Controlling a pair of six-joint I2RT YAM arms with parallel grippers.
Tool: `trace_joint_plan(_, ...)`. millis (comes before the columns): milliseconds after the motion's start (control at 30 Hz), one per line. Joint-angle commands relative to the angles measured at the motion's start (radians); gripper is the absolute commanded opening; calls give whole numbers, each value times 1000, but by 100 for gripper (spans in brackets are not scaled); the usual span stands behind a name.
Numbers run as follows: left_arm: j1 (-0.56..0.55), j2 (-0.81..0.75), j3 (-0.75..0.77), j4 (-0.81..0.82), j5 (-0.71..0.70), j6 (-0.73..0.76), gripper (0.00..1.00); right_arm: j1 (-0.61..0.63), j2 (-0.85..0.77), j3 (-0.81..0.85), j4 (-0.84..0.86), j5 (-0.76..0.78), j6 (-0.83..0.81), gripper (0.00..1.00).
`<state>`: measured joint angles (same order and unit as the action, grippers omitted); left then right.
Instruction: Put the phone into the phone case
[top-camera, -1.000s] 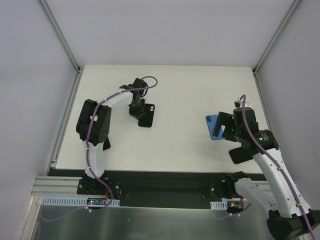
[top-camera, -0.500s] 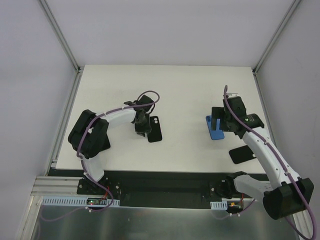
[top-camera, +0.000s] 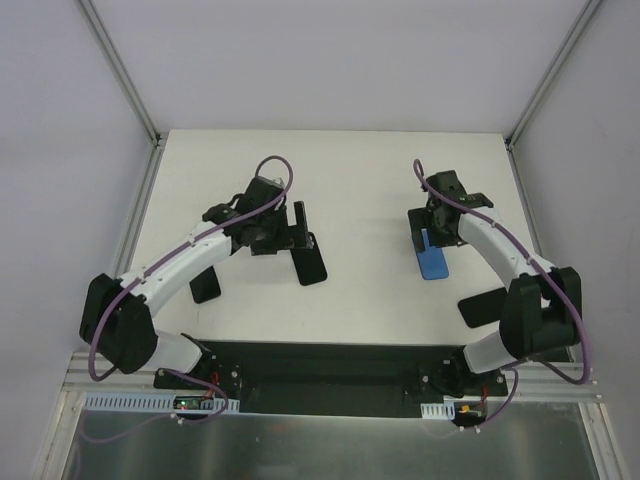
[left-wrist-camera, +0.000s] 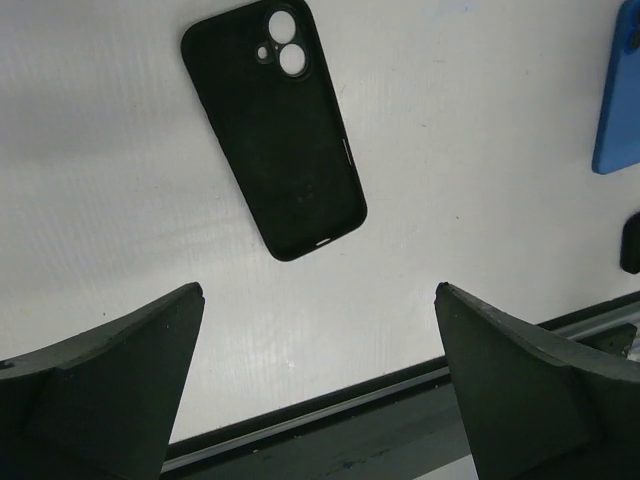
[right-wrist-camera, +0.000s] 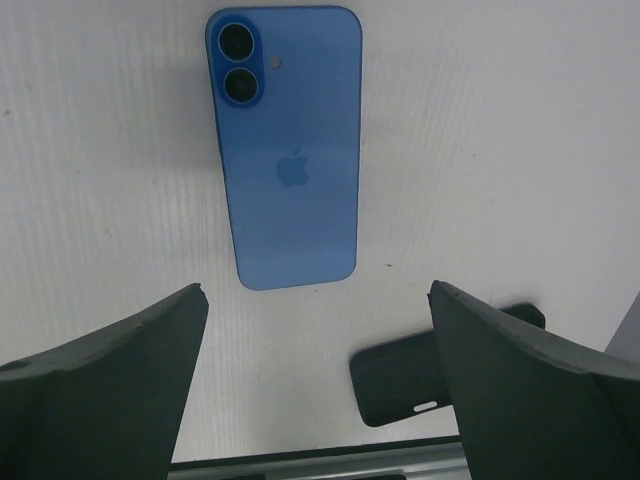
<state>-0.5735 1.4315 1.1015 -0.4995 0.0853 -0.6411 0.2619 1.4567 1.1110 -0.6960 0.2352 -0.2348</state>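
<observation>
Back-up, the phone (right-wrist-camera: 290, 170) is lying toward the right edge of the table (top-camera: 370, 190), just ahead of the open right end effector (right-wrist-camera: 316, 288), long axis crossing its closing line. The open left end effector (left-wrist-camera: 318, 290) is hovering over the phone case (left-wrist-camera: 275, 140).

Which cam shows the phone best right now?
Right wrist: the phone lies whole, blue back up, lenses and logo clear. Top external shows it small, partly under the right arm. Left wrist catches only a blue edge.
</observation>
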Motion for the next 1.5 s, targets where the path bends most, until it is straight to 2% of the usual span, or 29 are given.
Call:
trace_joint_plan(0,40,-103,-66,-13,-30,40,99,-10,108,50,7,5,-74,96)
trace_joint_plan(400,92,-308,-210,-11,-38,29,99,-39,313,87,64,-62,-113,96)
trace_joint_plan(800,96,-318,-229,-11,-38,9,99,-75,396,107,72,-148,-87,99)
trace_joint_plan(1100,96,-374,-233,-11,-38,6,99,-99,415,92,93,-258,-78,93)
trace_joint_plan(1300,96,-398,-232,-11,-29,6,98,-118,425,102,69,-278,-93,79)
trace_joint_plan(1400,96,-402,-229,-11,-19,12,98,-118,430,113,55,-258,-101,65)
trace_joint_plan(1467,96,-402,-229,-11,-24,12,98,-118,429,122,43,-261,-103,61)
